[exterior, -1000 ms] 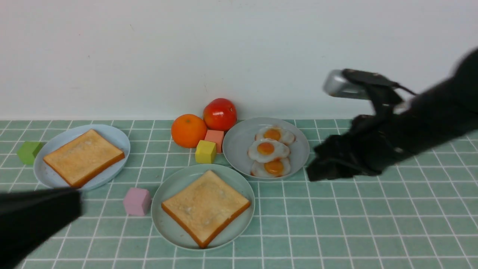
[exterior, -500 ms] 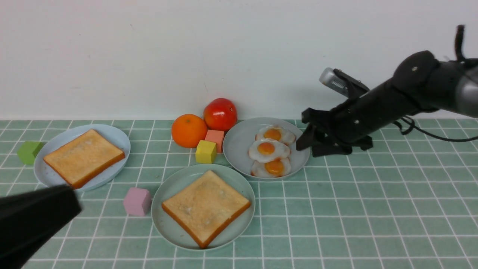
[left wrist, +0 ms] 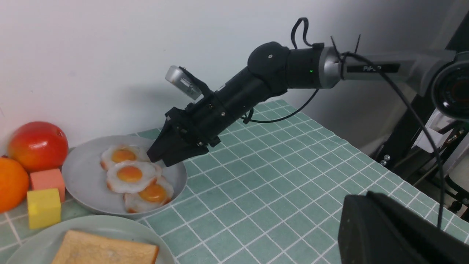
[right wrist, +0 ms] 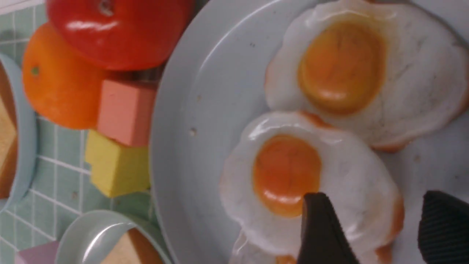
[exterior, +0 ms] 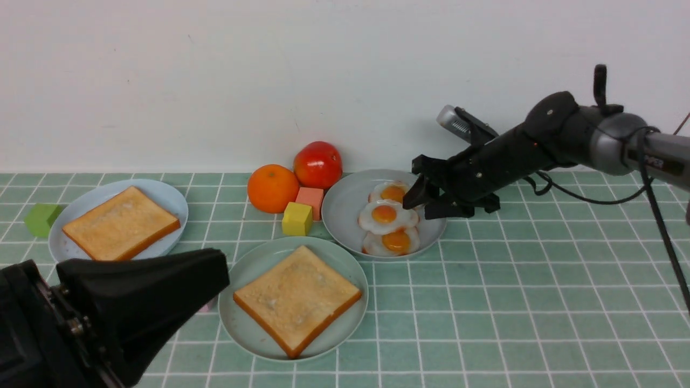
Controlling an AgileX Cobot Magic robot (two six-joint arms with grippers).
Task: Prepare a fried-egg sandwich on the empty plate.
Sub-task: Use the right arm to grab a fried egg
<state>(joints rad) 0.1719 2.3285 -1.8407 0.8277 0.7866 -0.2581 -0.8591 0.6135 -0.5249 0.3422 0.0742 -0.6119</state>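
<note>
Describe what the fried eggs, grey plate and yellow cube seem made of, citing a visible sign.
The fried eggs look moulded plastic or rubber: glossy highlights, uniform yolks. The grey plate seems matte plastic, with soft sheen. The yellow cube could be painted wood or foam; its dull faces leave it open.

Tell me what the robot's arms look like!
The right arm is round, matte black near the wrist, then a silver-grey tube with a dark label. Thin black cables loop beside it, and a small silver camera sits on top. Its pincer has black wedge fingers, one ribbed. The left arm looks plain black.
</note>
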